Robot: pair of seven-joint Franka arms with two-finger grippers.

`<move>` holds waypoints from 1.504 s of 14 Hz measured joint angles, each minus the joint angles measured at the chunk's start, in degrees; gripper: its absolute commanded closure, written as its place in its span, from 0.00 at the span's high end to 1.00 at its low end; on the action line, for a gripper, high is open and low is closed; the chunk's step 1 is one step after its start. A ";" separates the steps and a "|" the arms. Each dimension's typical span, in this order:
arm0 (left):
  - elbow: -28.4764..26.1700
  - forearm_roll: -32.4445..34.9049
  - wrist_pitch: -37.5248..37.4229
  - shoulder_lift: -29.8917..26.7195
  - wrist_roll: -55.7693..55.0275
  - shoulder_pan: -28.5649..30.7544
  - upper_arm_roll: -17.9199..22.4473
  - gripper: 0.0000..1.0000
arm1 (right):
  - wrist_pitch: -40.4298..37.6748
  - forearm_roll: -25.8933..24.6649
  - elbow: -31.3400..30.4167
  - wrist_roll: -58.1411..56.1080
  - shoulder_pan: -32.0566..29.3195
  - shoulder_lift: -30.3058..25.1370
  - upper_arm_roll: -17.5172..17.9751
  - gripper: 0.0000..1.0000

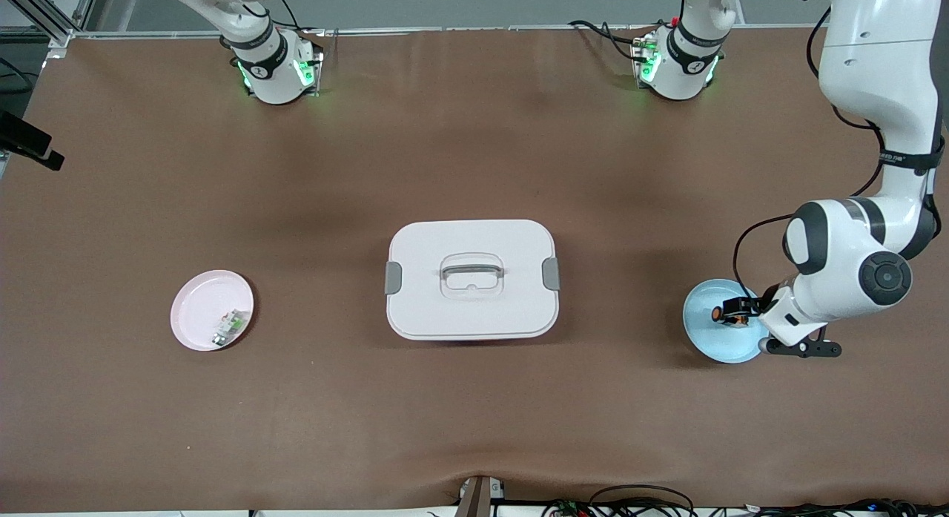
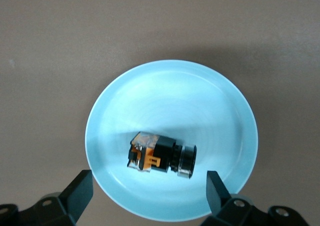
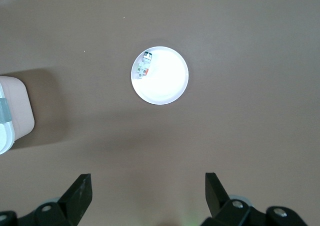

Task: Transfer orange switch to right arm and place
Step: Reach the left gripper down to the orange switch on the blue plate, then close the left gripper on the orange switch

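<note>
Orange switch [image 2: 161, 155], black barrel and tan-orange block, is seen lying in the blue plate [image 2: 150, 90] under the spread left gripper [image 2: 149, 192]; its cap is visible. The right gripper [image 3: 148, 190] is spread too, partly in the front view.

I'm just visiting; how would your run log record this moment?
left gripper: open over orange switch | switch: on blue plate | right gripper: open, waiting

White lidded box [image 1: 471, 280] mid-table; pink plate [image 1: 194, 320] holds white-green component [image 1: 230, 325].

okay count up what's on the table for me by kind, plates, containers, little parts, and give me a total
Plates: 2, the blue plate and the pink plate
Containers: 1, the white lidded box
Small parts: 2, the orange switch and the white-and-green component
Total: 5
</note>
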 measured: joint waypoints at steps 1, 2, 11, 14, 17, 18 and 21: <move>-0.04 0.00 0.96 0.45 0.06 0.01 -0.02 1.00 | 0.00 0.00 0.00 0.00 0.00 0.00 0.00 1.00; -0.04 0.00 1.69 0.82 0.56 0.08 -0.15 1.00 | 0.00 0.00 0.00 0.00 -0.01 0.00 -0.01 1.00; -0.56 0.00 4.35 2.75 3.94 5.97 -6.78 1.00 | 0.00 0.73 0.00 0.02 -0.79 0.00 -0.18 1.00; -0.94 0.00 4.95 3.49 5.82 7.00 -7.30 1.00 | 0.00 0.82 0.00 0.02 -0.83 0.00 -0.18 1.00; -2.03 0.00 6.42 3.58 5.87 7.05 -7.50 1.00 | 0.00 0.83 0.00 0.02 -0.83 0.00 -0.17 1.00; -2.22 0.00 6.55 3.59 5.87 7.05 -7.53 1.00 | 0.00 0.84 0.00 0.02 -0.83 0.00 -0.16 1.00; -2.64 0.00 6.62 3.59 5.87 7.05 -7.53 1.00 | 0.00 0.83 0.00 0.01 -0.81 0.00 0.01 1.00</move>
